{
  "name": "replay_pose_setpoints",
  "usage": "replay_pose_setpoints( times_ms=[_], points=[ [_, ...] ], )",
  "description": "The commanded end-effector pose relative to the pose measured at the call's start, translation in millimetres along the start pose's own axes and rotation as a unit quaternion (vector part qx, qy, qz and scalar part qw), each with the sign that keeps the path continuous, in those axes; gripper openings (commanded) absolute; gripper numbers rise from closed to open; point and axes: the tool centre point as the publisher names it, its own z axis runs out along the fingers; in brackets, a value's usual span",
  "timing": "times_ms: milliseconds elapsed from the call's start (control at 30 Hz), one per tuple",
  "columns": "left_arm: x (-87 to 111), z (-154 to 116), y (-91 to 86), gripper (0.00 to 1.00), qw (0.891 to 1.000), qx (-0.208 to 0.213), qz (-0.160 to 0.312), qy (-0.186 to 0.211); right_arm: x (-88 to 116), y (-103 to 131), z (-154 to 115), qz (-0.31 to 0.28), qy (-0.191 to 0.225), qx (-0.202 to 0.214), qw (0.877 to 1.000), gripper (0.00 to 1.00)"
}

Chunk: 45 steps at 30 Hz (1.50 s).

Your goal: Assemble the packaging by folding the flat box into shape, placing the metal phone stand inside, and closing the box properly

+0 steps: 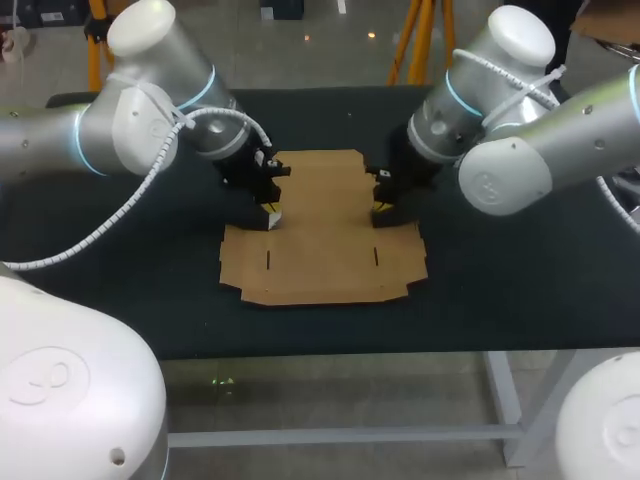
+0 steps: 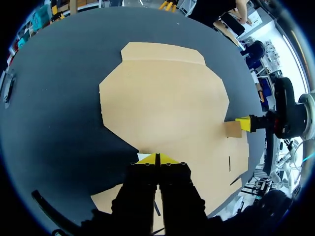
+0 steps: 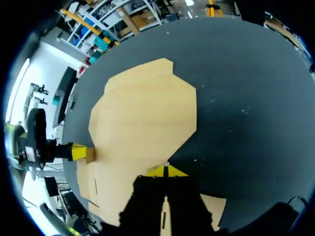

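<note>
The flat brown cardboard box (image 1: 320,235) lies unfolded in the middle of the black table. My left gripper (image 1: 271,214) is shut, its yellow tips down at the notch in the cardboard's left edge. My right gripper (image 1: 380,209) is shut too, tips at the matching notch on the right edge. In the left wrist view the shut tips (image 2: 157,158) rest at the sheet's (image 2: 162,103) edge, with the other gripper (image 2: 243,124) against a small side flap (image 2: 234,130) across from it. The right wrist view mirrors this: shut tips (image 3: 166,170) at the sheet's (image 3: 142,123) edge. No phone stand is in view.
The black table (image 1: 120,260) surrounds the cardboard on all sides. Two short slits (image 1: 268,260) are cut in the sheet's near panel. Both arms lean in over the table's far half from the sides.
</note>
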Motion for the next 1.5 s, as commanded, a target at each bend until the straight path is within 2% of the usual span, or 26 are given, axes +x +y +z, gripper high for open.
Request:
replay_pose_setpoints(
  times_ms=[33, 267, 533, 1033, 1500],
  points=[
    [-2.2, -20, 8.5, 0.00, 1.000, 0.011, -0.006, -0.002, -16, 2, -15, 0.002, 0.025, 0.009, 1.000, 0.00],
    [-8.2, -31, 11.7, 0.00, 1.000, 0.012, -0.026, 0.000, -29, 6, -20, 0.005, 0.047, 0.019, 0.999, 0.00],
    [-5.9, -48, 35.4, 0.00, 0.999, 0.010, -0.042, -0.005, -35, -1, -35, 0.009, 0.049, 0.029, 0.998, 0.00],
    [9.2, -81, 81.3, 0.00, 0.998, 0.026, -0.055, -0.010, -47, -44, -87, 0.010, 0.023, 0.027, 0.999, 0.00],
    [17.3, -96, 136.3, 0.00, 0.997, 0.024, -0.072, 0.010, -65, -94, -103, 0.015, 0.039, 0.032, 0.999, 0.00]
  ],
)
